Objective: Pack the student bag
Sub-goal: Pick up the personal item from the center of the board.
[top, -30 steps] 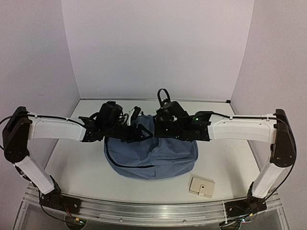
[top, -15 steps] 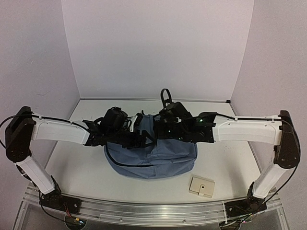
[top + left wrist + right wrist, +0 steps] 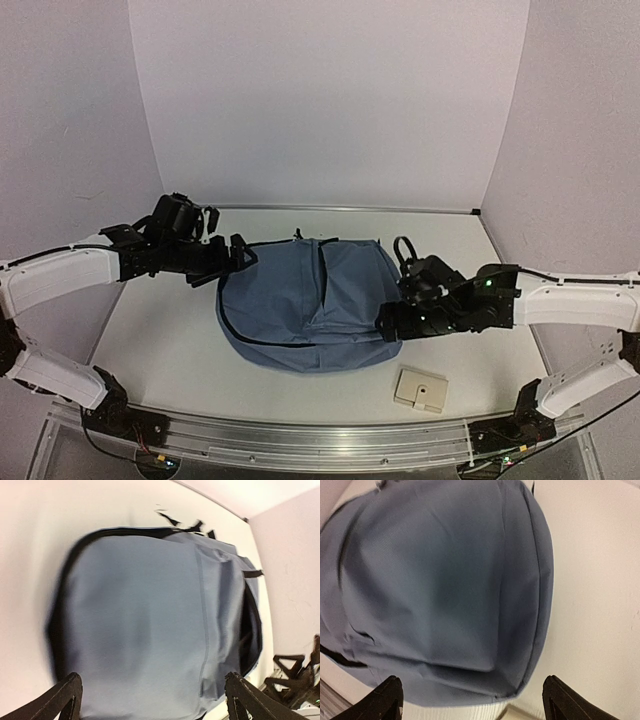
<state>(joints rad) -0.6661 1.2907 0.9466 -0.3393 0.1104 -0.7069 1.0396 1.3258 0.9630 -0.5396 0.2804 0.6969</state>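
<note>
The student bag (image 3: 310, 300), a big slate-blue backpack with dark zips, lies flat in the middle of the table. My left gripper (image 3: 240, 253) hangs off its far left corner, open and holding nothing. In the left wrist view the bag (image 3: 150, 615) fills the picture beyond my open left gripper (image 3: 155, 702). My right gripper (image 3: 386, 326) hovers by the bag's near right edge, also open. The right wrist view shows the bag's rounded end (image 3: 445, 580) ahead of the wide-apart right gripper (image 3: 472, 702), nothing between its fingers.
A small beige box (image 3: 420, 390) lies on the table near the front edge, right of the bag; a sliver of it shows low in the right wrist view (image 3: 520, 714). Dark straps (image 3: 300, 236) stick out at the bag's far end. White walls close in three sides.
Both grippers were together over the bag's top; they have opened and drawn apart, the left to the far left, the right to the near right. The bag still lies flat and spread out.
</note>
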